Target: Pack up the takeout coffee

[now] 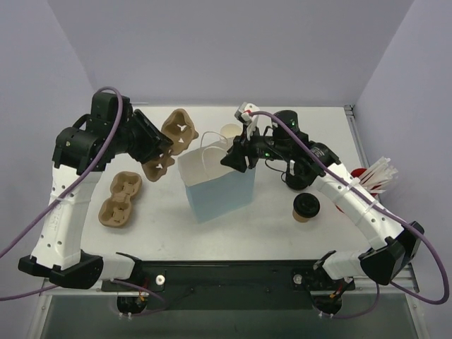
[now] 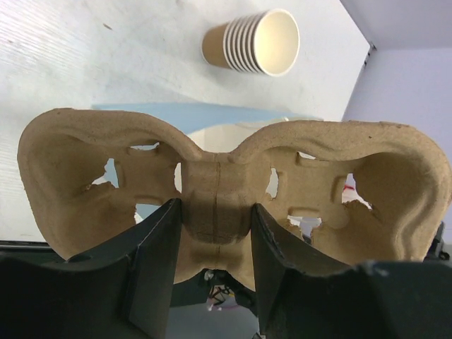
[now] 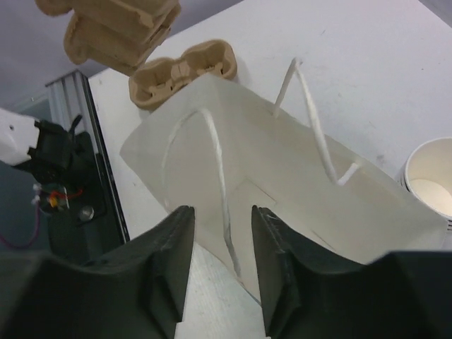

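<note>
currently the takeout coffee (image 1: 306, 206), black lid on, sits on the tabletop (image 1: 162, 233) between the paper bag (image 1: 215, 183) and the right edge, apart from both grippers. the right gripper (image 3: 221, 219) hangs over the bag's mouth at mid-table, jaws parted astride its near rim, with space showing between fingers and paper. the left gripper (image 2: 214, 212) is raised toward the back left corner, clamped on the middle ridge of a pulp cup carrier (image 2: 85, 162). a stack of lidless cups (image 2: 254, 42) sits behind the bag toward the back edge. more carriers (image 1: 120, 198) rest near the left edge.
</note>
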